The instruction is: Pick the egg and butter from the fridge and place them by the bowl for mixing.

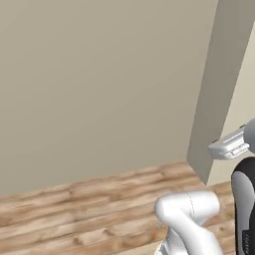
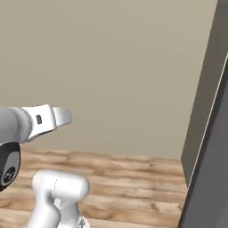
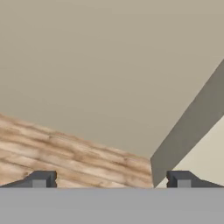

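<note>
Two dark finger tips of the white arm's two-finger gripper point(image 3: 111, 179) stood wide apart at the bottom of the hand view, with nothing between them: the tool was fully open and empty. Ahead of it lay a plain beige wall point(image 3: 100, 65), meeting a brown wooden plank floor point(image 3: 65, 153) toward seven o'clock. A tall plain grey panel point(image 3: 192, 122), judged to be a jutting part of the room's wall, ran from five o'clock up toward two o'clock.

From the left base view the same grey panel point(image 1: 221, 79) stood at two o'clock, the white hand reaching toward it at three o'clock. From the right base view a dark grey upright slab point(image 2: 209, 133) occupied three to five o'clock, with the white hand at nine o'clock, well apart from it.

Neither the egg, the butter nor the bowl could be located from these views; presumably the first two sat inside the fridge, whose shelves were hidden.

The step in hand was judged to be the approach to the fridge, with the task barely begun. To do it well, the base should have been brought square to the fridge opening, the hand turned toward three o'clock until the shelves came into sight, and the jaws kept open for the small egg.
</note>
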Controlling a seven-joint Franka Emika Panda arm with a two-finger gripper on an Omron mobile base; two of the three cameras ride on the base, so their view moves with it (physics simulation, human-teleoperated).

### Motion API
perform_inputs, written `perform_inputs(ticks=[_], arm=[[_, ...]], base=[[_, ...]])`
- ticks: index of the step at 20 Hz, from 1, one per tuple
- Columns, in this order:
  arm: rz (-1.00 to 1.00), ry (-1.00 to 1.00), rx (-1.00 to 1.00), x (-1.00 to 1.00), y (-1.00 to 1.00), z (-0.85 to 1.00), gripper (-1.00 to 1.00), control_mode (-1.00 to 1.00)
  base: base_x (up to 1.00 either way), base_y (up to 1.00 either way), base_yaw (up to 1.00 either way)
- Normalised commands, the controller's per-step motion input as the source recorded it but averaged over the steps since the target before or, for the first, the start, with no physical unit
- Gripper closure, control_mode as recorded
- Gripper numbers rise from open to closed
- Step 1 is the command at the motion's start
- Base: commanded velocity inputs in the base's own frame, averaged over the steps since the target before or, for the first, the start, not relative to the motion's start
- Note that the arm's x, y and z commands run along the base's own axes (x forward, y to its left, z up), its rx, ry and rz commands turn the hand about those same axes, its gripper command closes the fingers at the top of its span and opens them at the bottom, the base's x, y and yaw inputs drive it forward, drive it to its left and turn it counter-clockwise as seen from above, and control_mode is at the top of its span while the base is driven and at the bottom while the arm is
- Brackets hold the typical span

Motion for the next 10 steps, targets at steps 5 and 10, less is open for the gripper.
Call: perform_inputs(ticks=[5, 10], arm=[[0.0, 0.0, 0.0, 0.0, 0.0, 0.0, -1.0, 1.0], [0.0, 0.0, 0.0, 0.0, 0.0, 0.0, -1.0, 1.0]], base=[[0.91, 0.28, -0.73], [0.49, 0.01, -0.93]])
